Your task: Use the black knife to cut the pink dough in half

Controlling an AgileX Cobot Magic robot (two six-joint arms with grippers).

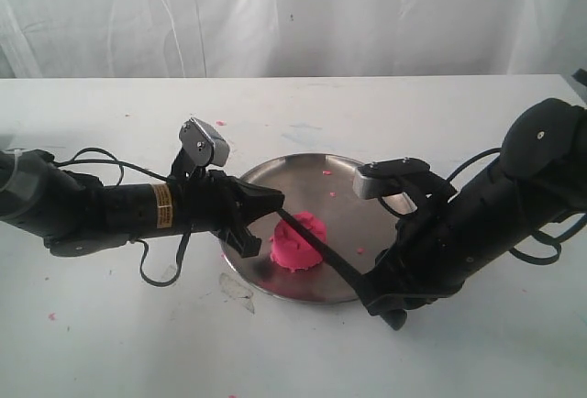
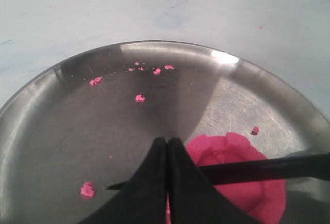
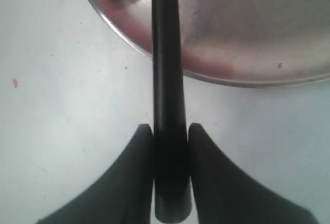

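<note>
The pink dough (image 1: 292, 253) is one round scalloped lump on the front left part of the steel plate (image 1: 316, 173). The black knife (image 1: 323, 255) slants across the dough's top, its handle towards the front right. My right gripper (image 1: 371, 292) is shut on the handle (image 3: 167, 79), just outside the plate's rim (image 3: 247, 74). My left gripper (image 1: 275, 202) is shut, its fingertips (image 2: 167, 141) together directly over the blade near its point. In the left wrist view the knife (image 2: 268, 168) lies across the dough (image 2: 227, 149), and its tip pokes out past my fingers.
Small pink crumbs (image 2: 139, 98) are scattered over the plate (image 2: 77, 115), with a few on the white table (image 1: 101, 325). A clear scrap (image 1: 237, 286) lies by the plate's front left rim. A white curtain hangs behind the table.
</note>
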